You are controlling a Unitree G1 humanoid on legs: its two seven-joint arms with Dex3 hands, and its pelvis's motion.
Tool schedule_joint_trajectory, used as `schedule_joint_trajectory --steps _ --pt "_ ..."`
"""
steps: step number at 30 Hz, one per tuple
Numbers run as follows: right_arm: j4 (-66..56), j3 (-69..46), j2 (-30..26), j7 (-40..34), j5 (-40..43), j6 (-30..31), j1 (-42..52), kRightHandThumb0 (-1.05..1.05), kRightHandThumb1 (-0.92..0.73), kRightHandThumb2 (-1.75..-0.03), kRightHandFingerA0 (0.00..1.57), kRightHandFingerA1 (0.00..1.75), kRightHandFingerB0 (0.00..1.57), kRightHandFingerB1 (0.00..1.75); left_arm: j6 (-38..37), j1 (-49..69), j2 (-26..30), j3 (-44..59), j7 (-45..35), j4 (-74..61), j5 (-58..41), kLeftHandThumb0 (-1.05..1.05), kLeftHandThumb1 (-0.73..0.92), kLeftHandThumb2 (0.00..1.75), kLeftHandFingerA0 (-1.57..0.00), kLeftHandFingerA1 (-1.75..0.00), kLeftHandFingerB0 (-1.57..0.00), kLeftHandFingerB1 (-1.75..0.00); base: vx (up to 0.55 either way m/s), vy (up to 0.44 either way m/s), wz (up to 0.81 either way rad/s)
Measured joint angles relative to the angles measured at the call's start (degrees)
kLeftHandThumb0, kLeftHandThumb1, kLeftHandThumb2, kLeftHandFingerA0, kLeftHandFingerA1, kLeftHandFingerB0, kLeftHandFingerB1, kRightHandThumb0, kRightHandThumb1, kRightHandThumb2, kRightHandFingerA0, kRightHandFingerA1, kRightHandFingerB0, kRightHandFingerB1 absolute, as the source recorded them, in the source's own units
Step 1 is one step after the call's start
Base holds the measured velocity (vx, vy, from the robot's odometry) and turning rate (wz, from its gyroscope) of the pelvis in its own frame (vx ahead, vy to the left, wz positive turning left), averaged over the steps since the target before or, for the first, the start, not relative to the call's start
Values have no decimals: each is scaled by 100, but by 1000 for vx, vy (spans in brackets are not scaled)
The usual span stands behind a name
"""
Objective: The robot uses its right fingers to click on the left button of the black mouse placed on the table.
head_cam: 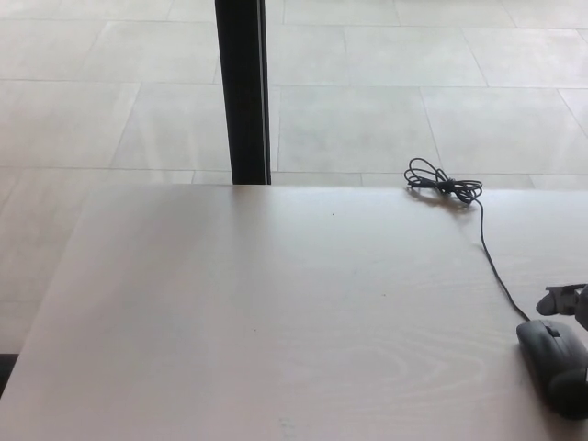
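Mouse first: the head view shows 1 black mouse sitting on the pale wooden table, far over at the right edge, close to the bottom corner. Part of it runs out of the picture. Its nose points up and away from the robot, so the 2 buttons and the little wheel face the far side of the table. My guess is it sits this way so a finger coming from the right side can reach the buttons.

A thin black cord comes out of the nose of the mouse and runs up across the table. At the far edge it ends in a small tangled bundle. The bundle looks parked there to keep the extra cord out of the way.

Only a tiny bit of the right hand shows. It is a dark fingertip poking in from the right edge, just above and behind the mouse. It looks close to the mouse but not touching it. So little of the hand shows that I cannot tell if it is spread apart or closed. The left hand is nowhere in the picture.

Behind the table stands a black post, and past it is a floor of big pale tiles.
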Motion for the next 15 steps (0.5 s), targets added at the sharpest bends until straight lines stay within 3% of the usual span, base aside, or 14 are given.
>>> schedule_joint_trajectory --steps 1,8,12,15 --pt "33 -55 51 0 40 -30 9 -51 -63 -59 32 47 49 37 0 4 0 -4 0 -1 -3 -49 49 56 -99 -95 -78 -58 0 0 0" --pt "189 -324 282 2 245 -148 28 -54 -65 -60 32 47 49 37 -1 -10 -1 37 -2 -3 -58 -50 49 56 -90 -92 -75 -57 0 0 0" --pt "301 -375 311 7 287 -148 42 -55 -64 -59 42 48 53 41 -2 -10 -3 58 -4 -7 -119 -53 50 56 -89 -100 -75 -59 0 0 0" --pt "411 -396 312 -8 298 -179 67 -57 -66 -60 34 49 51 39 -3 -11 -5 59 -9 -19 -143 -52 51 56 -88 -89 -73 -56 0 0 0"
